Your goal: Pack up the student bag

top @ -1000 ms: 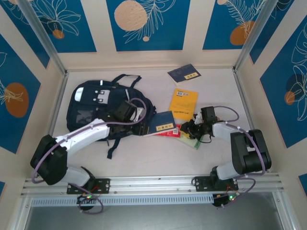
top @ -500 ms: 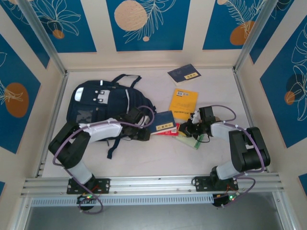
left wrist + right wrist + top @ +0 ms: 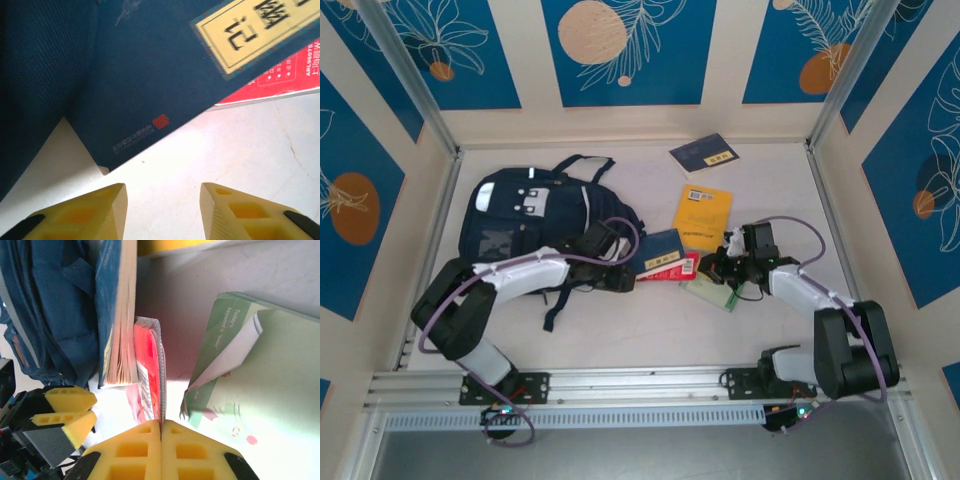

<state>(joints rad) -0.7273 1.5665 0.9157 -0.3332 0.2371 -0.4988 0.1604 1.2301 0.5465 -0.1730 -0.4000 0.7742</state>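
Two changes: right gripper has clamped the red book by its edge, ready for packing; left gripper has reopened halfway, blue book just ahead.

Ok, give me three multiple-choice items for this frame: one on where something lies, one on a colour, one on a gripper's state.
1. The labelled navy book beside the student bag lies:
A under a green book; B partly over the red book; C inside the bag.

2. The lone book at the far edge of the table is:
A yellow; B green; C navy.

3. The left gripper is:
A open over bare table; B shut on the navy book; C shut on a strap.

Answers:
1 B: the left wrist view shows its edge overlapping the red cover.
2 C: the top view shows a dark navy cover with a pale label.
3 A: its fingers stand apart with only white table between them.
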